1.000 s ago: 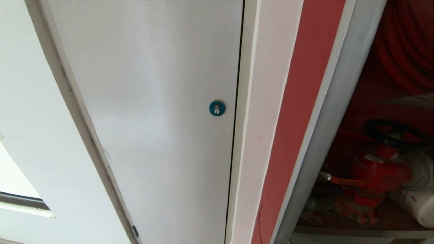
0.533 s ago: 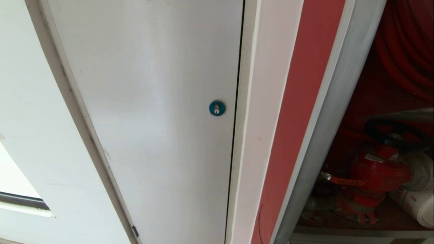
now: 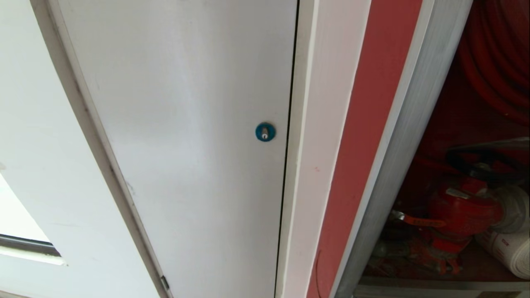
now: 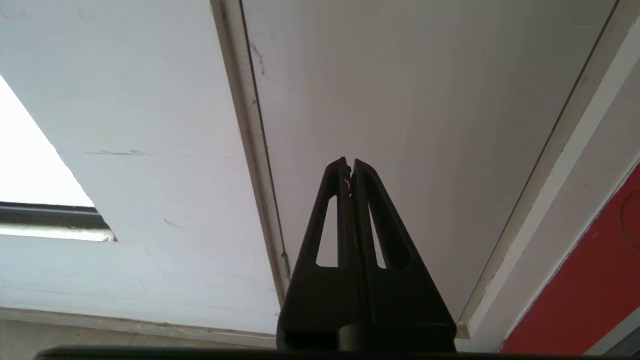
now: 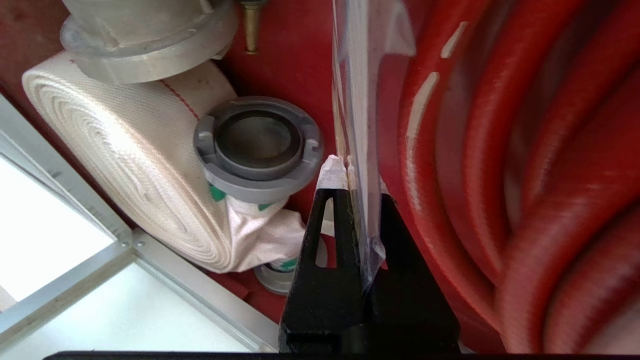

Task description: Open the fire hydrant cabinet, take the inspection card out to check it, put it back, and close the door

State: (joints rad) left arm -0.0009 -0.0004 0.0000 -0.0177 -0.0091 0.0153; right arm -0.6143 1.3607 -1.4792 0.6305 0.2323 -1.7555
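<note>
The fire hydrant cabinet (image 3: pixel 399 157) stands open at the right of the head view, its silver frame round a red interior. Inside are the red valve (image 3: pixel 463 211), the red hose reel (image 3: pixel 497 62) and the white rolled hose (image 3: pixel 511 250). My right gripper (image 5: pixel 351 167) is inside the cabinet, shut on the inspection card (image 5: pixel 357 95). The card is a thin white sheet in a clear sleeve, seen edge-on beside the hose reel (image 5: pixel 505 175). In the head view the card (image 3: pixel 492 144) is a grey sliver above the valve. A white door is in view. My left gripper (image 4: pixel 350 162) hangs shut and empty.
A plain white panel (image 3: pixel 186 145) with a blue round lock (image 3: pixel 265 132) fills the left of the head view. Close to my right gripper are a grey hose coupling (image 5: pixel 257 147), the rolled hose (image 5: pixel 115 165) and the cabinet's silver frame (image 5: pixel 165 280).
In the head view the card's edge has sunk from under the hose reel to just above the valve's handwheel. The rest of the scene has not shifted.
</note>
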